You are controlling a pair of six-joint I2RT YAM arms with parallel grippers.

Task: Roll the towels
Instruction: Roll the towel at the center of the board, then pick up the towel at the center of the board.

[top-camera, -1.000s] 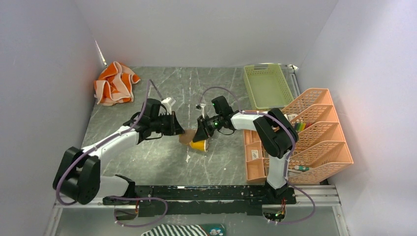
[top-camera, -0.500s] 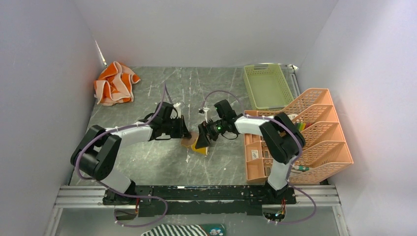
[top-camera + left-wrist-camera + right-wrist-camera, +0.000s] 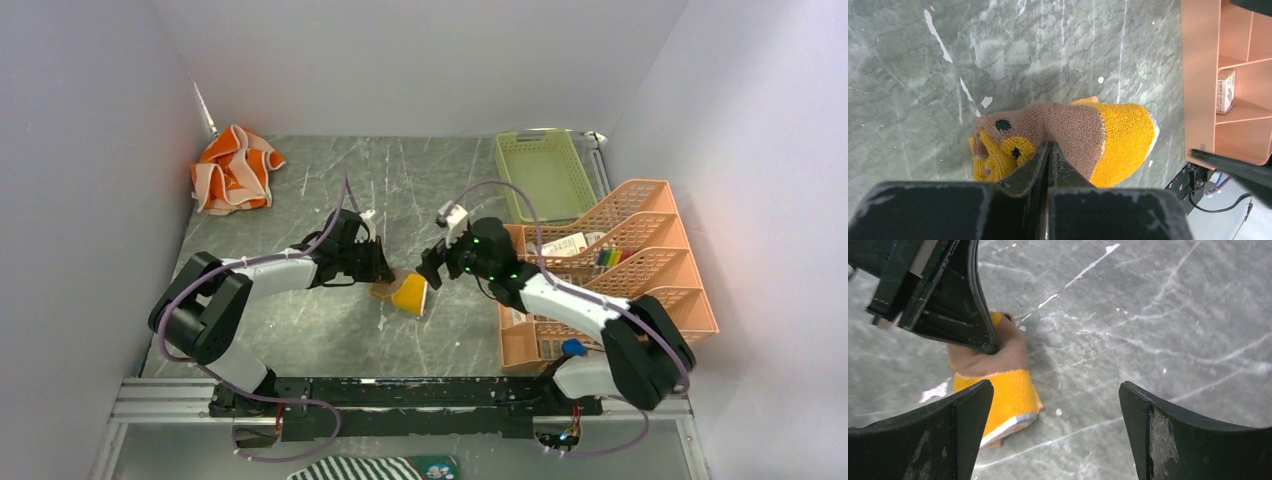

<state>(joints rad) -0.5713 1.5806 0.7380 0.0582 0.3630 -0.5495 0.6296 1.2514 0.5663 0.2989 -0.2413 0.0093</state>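
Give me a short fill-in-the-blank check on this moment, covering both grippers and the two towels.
1. The left gripper is ___ on the small mustard-yellow and brown towel.
2. The right gripper hangs over the grey marbled table with its jaws ___, holding nothing.
3. The crumpled orange towel with cream border lies at the table's far ___ corner.
Missing words: shut; open; left.
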